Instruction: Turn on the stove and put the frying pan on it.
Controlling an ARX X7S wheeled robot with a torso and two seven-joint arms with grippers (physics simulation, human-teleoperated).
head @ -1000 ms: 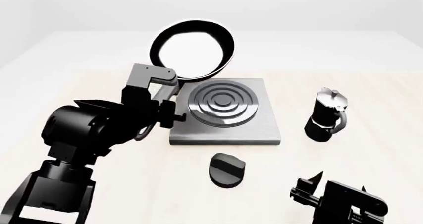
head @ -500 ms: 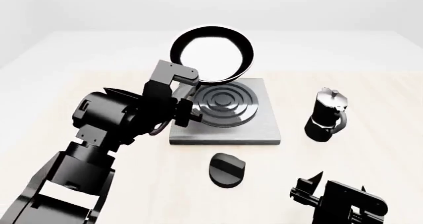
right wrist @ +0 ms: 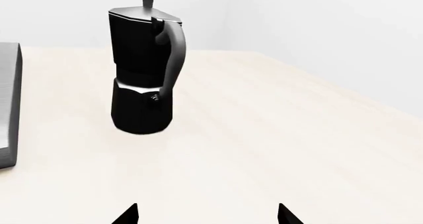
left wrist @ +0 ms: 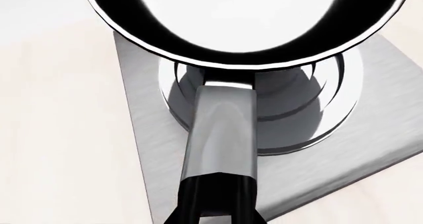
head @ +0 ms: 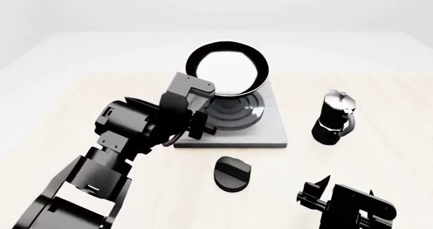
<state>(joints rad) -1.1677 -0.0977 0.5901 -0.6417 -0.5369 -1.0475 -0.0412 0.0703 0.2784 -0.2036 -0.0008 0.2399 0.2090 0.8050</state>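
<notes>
The frying pan (head: pixel 228 70), black with a glossy white-reflecting inside, is held in the air, tilted, over the far part of the stove plate (head: pixel 267 131). My left gripper (head: pixel 196 103) is shut on the pan's handle (left wrist: pixel 220 130). In the left wrist view the pan (left wrist: pixel 251 21) hangs above the burner rings (left wrist: pixel 310 120) of the grey plate (left wrist: pixel 148 135). The round black knob (head: pixel 232 173) lies on the table in front of the plate. My right gripper (head: pixel 318 191) is open and empty at the front right; only its fingertips (right wrist: pixel 129 215) show in the right wrist view.
A black moka pot (head: pixel 334 117) stands right of the stove; it also shows in the right wrist view (right wrist: pixel 144 68), ahead of the right gripper. The plate's edge (right wrist: pixel 8 105) is beside it. The light wooden table (head: pixel 81 102) spreads to a white surround.
My left arm has carried the pan to the right and lower, from beyond the plate's far left corner to over the burner rings. The right arm has not moved.
</notes>
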